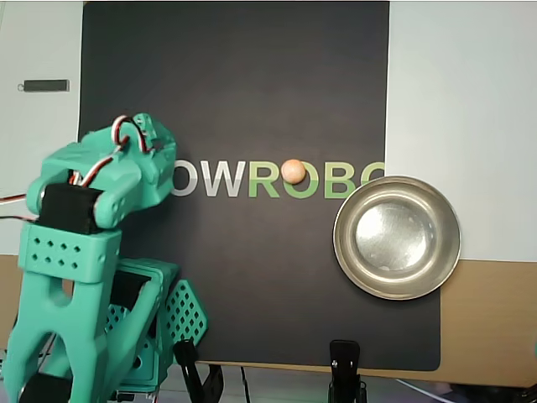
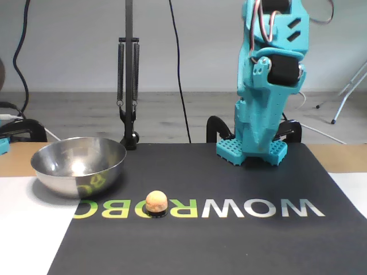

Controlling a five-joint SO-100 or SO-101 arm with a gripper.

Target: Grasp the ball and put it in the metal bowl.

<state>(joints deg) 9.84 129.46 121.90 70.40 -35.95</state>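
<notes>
The teal arm is standing folded above its base. Its claw is pointing mostly down at the mat; whether it is parted is unclear.

Ball beside metal bowl

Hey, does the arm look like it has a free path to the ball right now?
Probably yes. The ball sits alone on the dark mat, with nothing between it and the arm; the metal bowl stands off to one side.
</notes>
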